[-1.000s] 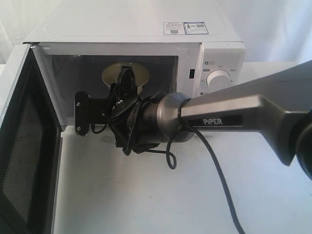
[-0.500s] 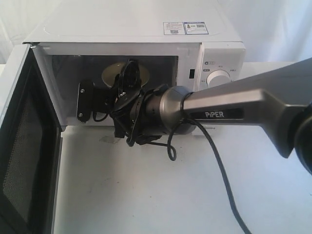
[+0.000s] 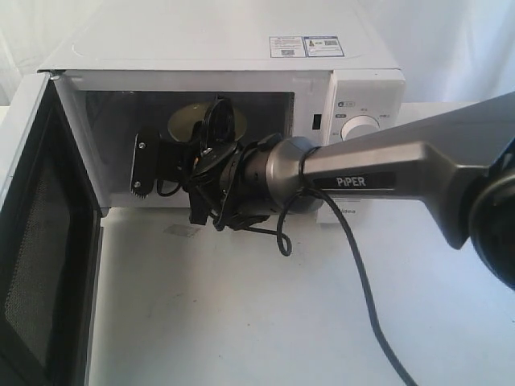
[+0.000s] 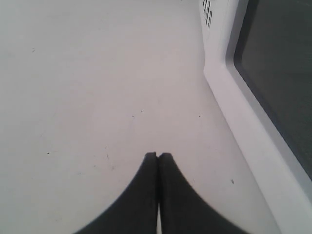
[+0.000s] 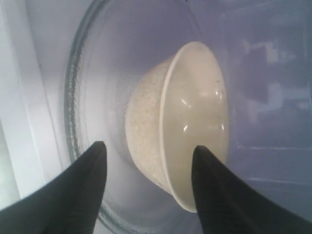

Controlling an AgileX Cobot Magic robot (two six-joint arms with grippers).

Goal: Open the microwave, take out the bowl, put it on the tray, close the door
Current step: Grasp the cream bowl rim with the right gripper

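Note:
The white microwave (image 3: 201,40) stands at the back of the table with its door (image 3: 40,241) swung wide to the left, black mesh facing in. The bowl (image 3: 187,121) sits inside; in the right wrist view the bowl (image 5: 195,117), cream inside and white outside, rests on the glass turntable (image 5: 87,92). My right gripper (image 3: 211,133) reaches into the cavity. It is open (image 5: 148,153), with one finger past the bowl's rim and the other outside its wall. My left gripper (image 4: 158,155) is shut and empty, well above the table beside the door's outer face (image 4: 278,73).
The right arm (image 3: 402,173) and its cable (image 3: 354,265) stretch across the white table (image 3: 241,322) in front of the control panel and its knob (image 3: 362,129). No tray is in view.
My right gripper has pushed deeper into the cavity toward the bowl, rising a little. The door and the bowl have not moved.

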